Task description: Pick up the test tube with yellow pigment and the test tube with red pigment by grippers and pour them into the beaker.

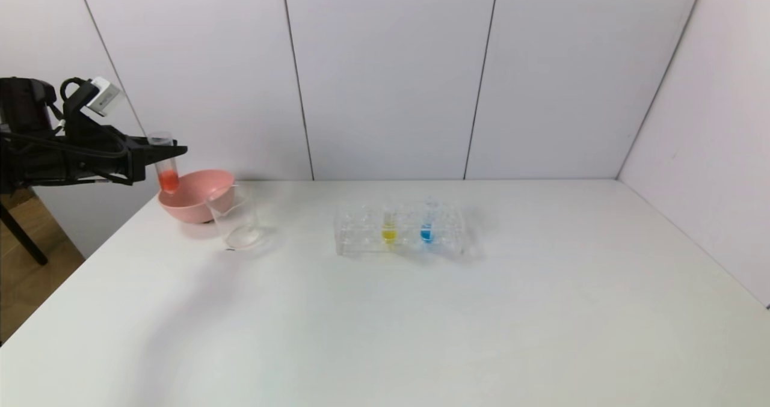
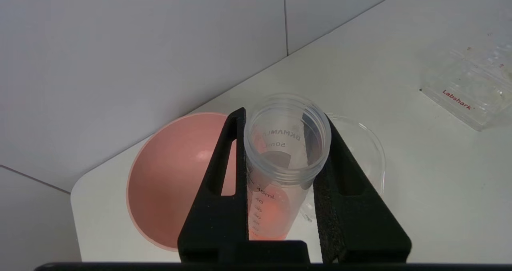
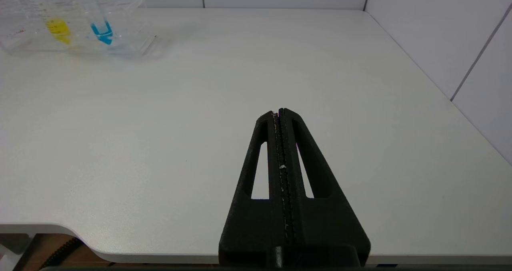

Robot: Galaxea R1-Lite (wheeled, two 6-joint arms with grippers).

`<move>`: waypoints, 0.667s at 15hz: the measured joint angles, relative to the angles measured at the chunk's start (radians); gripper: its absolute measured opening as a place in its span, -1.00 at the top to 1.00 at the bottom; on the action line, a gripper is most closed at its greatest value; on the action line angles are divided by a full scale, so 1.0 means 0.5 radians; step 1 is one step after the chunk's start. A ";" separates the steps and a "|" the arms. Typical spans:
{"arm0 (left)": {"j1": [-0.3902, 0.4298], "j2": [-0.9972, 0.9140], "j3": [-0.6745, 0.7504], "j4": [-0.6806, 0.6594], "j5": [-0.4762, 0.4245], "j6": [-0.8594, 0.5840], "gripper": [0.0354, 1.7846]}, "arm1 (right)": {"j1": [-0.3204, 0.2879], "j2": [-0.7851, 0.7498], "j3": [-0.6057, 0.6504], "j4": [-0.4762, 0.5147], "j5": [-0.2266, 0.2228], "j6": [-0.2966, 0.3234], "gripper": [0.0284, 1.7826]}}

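My left gripper (image 1: 170, 151) (image 2: 282, 121) is shut on the test tube with red pigment (image 1: 166, 169) (image 2: 280, 171), holding it upright in the air above the pink bowl's near-left rim. The red liquid sits in the tube's bottom. The clear beaker (image 1: 236, 219) (image 2: 362, 151) stands on the table just right of the tube. The test tube with yellow pigment (image 1: 389, 226) (image 3: 57, 25) stands in the clear rack (image 1: 400, 229) (image 3: 76, 25) at mid-table. My right gripper (image 3: 279, 111) is shut and empty, low over the table's near right part; the head view does not show it.
A pink bowl (image 1: 195, 195) (image 2: 172, 179) sits behind and left of the beaker, near the table's back left corner. A tube with blue liquid (image 1: 427, 225) (image 3: 100, 27) stands in the rack beside the yellow one. White walls close the back and right side.
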 joint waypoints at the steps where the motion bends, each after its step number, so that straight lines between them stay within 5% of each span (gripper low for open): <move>1: 0.000 -0.002 -0.020 0.024 0.000 0.016 0.50 | 0.000 0.000 0.000 0.000 0.001 0.001 0.91; 10: 0.022 -0.031 -0.086 0.114 -0.003 0.117 0.50 | 0.000 0.000 0.000 0.000 0.000 0.000 0.91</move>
